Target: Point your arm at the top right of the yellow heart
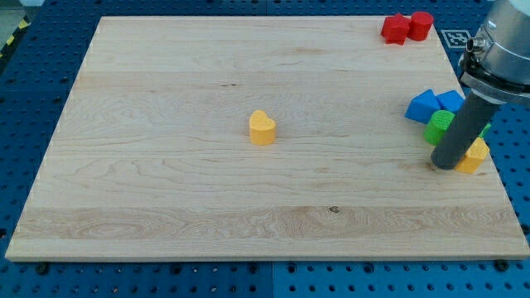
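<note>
A pale wooden board [207, 190] lies on a blue pegboard surface [33, 99]. At the board's top right corner, two red blocks [406, 26] sit touching. Near the board's right edge, two blue blocks [434, 103] press together, a green block [440, 126] just below them and a small yellow block [475, 156] lower still, close to the edge.

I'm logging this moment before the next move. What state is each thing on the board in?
yellow heart: alone mid-board, untouched.
my tip: far to the view's right, beside the cluster.
red blocks: two, touching, top right corner.
blue blocks: two, touching.
green block: partly behind the rod.
yellow block: against the rod.
</note>
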You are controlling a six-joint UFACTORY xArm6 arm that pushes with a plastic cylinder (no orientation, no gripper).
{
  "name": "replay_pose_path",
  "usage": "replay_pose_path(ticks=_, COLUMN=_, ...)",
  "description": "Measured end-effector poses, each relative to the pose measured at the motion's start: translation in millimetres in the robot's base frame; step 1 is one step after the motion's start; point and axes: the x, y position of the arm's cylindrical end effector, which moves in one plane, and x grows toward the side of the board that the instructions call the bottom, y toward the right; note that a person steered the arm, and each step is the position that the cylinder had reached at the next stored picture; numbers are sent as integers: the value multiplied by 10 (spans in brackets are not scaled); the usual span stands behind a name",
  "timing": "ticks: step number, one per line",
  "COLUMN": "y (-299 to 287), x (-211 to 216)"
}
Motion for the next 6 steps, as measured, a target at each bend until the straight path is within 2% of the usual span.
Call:
replay_pose_path(ticks=3, y=39, x=2)
replay_pose_path(ticks=5, y=-382, x=-45)
replay_pose_path(ticks=6, y=-420, x=-374)
